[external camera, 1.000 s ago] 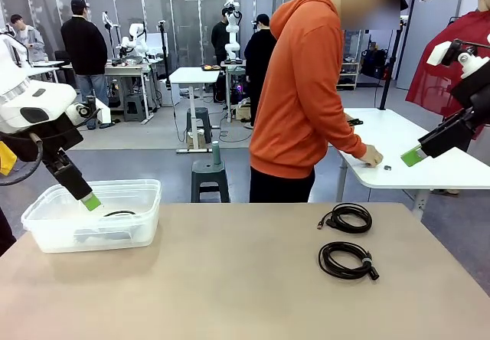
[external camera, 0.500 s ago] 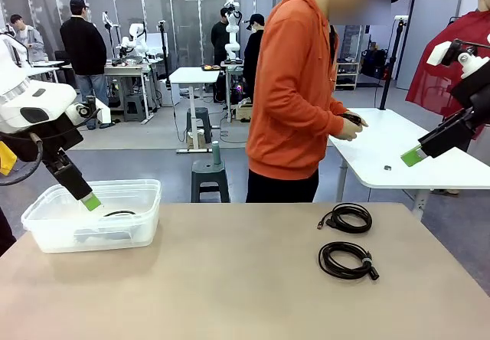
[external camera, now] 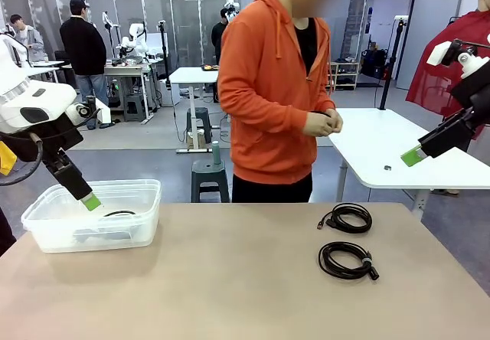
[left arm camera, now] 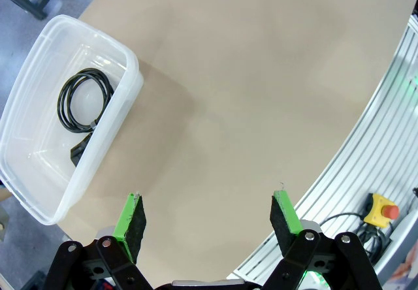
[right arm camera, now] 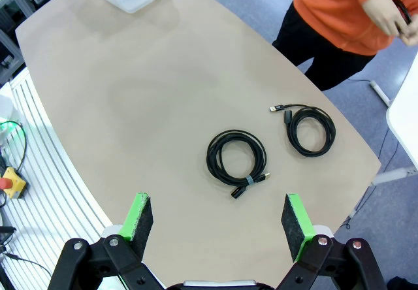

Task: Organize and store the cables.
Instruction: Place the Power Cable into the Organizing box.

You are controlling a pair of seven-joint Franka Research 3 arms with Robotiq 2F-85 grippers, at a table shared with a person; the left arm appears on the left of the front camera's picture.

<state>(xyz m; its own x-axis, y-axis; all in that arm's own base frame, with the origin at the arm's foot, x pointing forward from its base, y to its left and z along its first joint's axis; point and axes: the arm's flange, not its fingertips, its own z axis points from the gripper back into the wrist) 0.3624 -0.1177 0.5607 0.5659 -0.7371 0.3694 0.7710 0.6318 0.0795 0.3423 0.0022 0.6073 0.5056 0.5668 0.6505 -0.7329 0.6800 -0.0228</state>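
The left jaws, by the bin (external camera: 145, 217), and the right jaws, high over the surface (external camera: 230, 279), stand wide open and hold nothing. One cable (left arm camera: 85, 99) lies coiled in the bin, its end blurred by the cloudy wall; a near coil (right arm camera: 236, 157) and a far coil (right arm camera: 312, 130) lie apart on the surface's right side. The person's hands (external camera: 321, 123) close around something dark, too hidden to name.
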